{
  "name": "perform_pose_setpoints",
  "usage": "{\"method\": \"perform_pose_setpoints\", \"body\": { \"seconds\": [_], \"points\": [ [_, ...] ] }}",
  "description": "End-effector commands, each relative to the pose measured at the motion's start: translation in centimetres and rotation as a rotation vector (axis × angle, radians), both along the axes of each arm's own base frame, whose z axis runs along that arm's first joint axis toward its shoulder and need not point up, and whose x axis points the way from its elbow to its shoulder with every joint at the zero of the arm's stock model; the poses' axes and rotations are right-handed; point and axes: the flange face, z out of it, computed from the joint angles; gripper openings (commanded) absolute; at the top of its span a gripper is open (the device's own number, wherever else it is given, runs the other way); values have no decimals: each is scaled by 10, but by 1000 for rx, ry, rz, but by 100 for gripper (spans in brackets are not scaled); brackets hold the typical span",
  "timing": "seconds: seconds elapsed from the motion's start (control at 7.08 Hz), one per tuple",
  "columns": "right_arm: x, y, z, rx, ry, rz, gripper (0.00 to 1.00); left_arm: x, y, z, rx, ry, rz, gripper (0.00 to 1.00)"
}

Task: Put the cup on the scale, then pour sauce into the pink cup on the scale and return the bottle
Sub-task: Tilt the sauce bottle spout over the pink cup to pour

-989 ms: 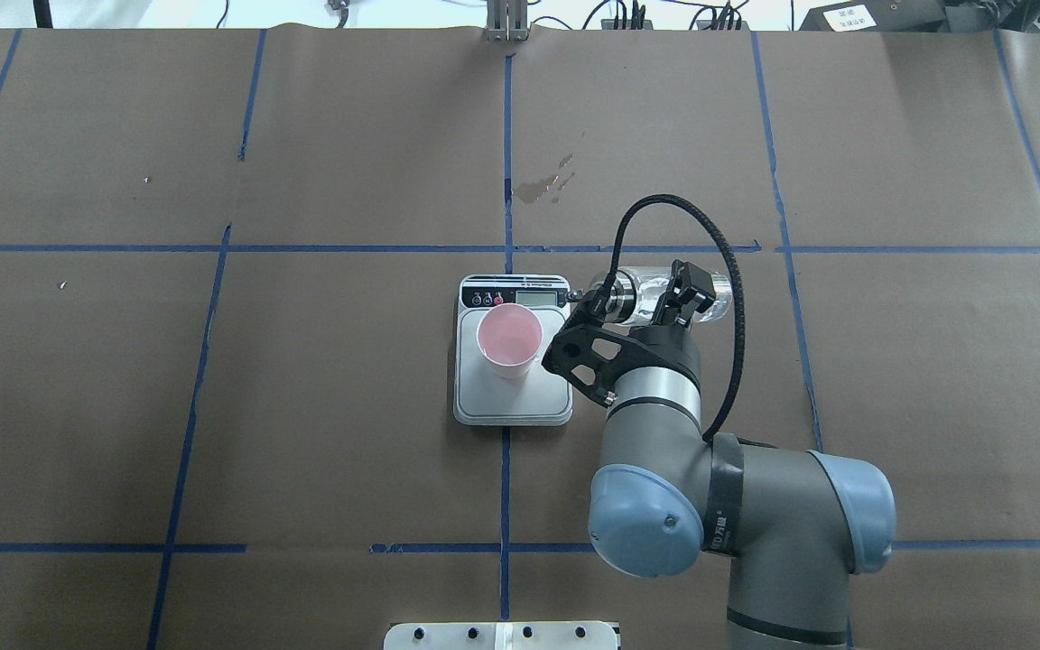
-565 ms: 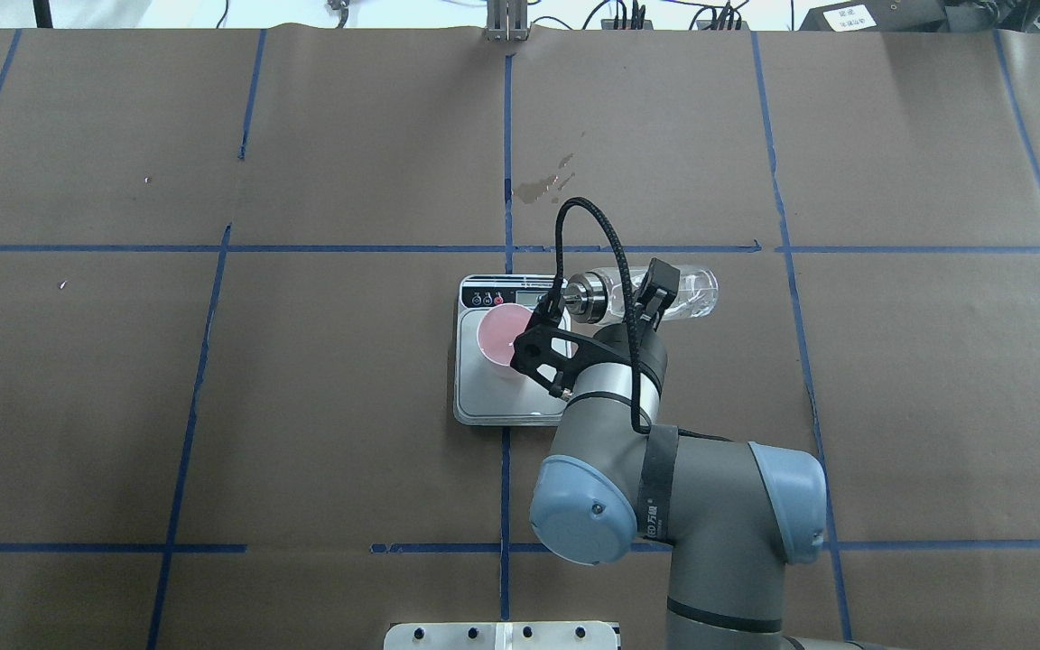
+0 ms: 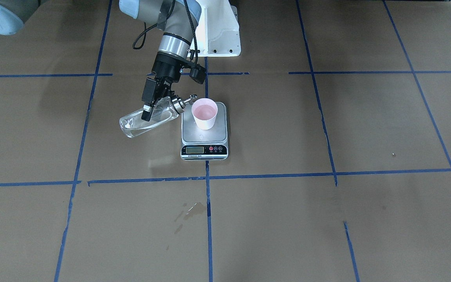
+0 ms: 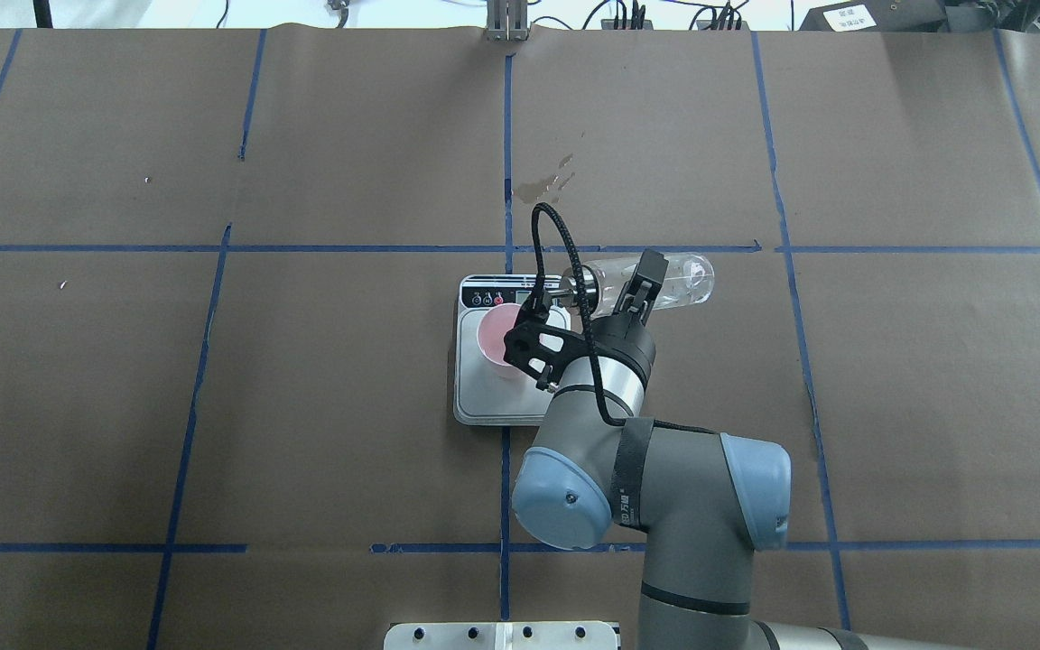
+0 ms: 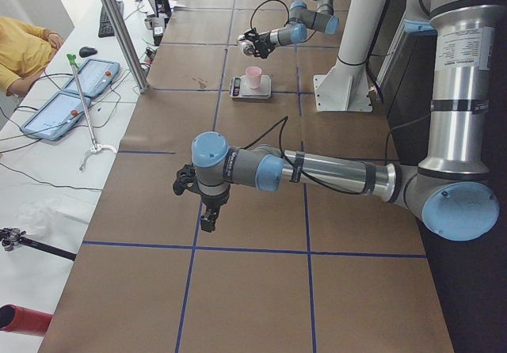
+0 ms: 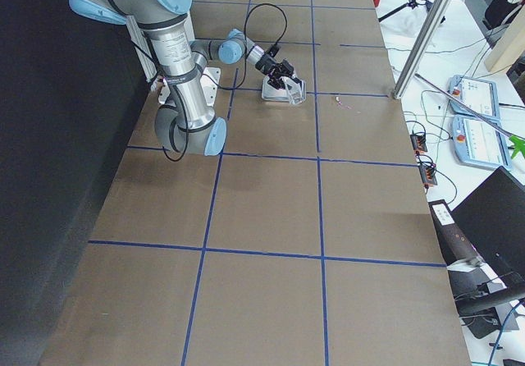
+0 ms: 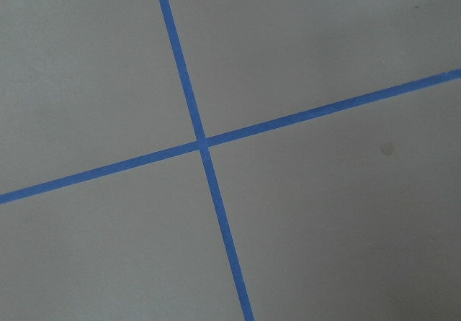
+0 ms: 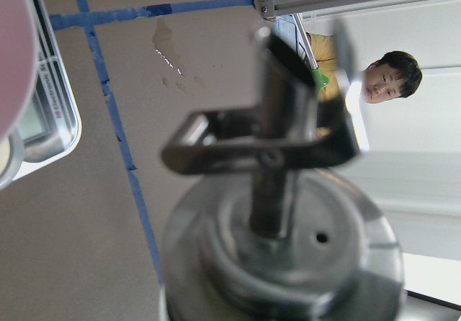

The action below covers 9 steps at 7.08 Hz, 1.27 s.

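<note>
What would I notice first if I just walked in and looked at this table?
Probably the right pincer holding a clear glass bottle tipped on its side, its metal spout pointing toward the pink cup. The cup stands on a silver scale near the middle of the brown table.

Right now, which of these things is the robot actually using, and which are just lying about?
In use:
right gripper, clamped on the tilted bottle
pink cup
scale under the cup

Just lying about:
stain
blue tape lines
two tablets off to the side
</note>
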Motion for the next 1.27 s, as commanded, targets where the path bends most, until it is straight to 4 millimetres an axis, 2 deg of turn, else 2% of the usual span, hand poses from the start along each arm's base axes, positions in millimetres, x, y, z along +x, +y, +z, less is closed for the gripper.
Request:
{"method": "perform_pose_setpoints", "body": {
  "seconds": [0.0,0.42,0.85,1.13],
  "points": [
    [-4,-6,-13,59,198,-25,0,0,0,0,0,0,0,100],
    [-2,-10,-15,124,337,-52,0,1,0,1,-2,0,2,100],
    [1,-11,4,168,414,-46,0,1,-1,-1,1,0,2,100],
    [3,-11,4,206,478,-50,0,1,-1,-1,1,0,2,100]
  ]
}}
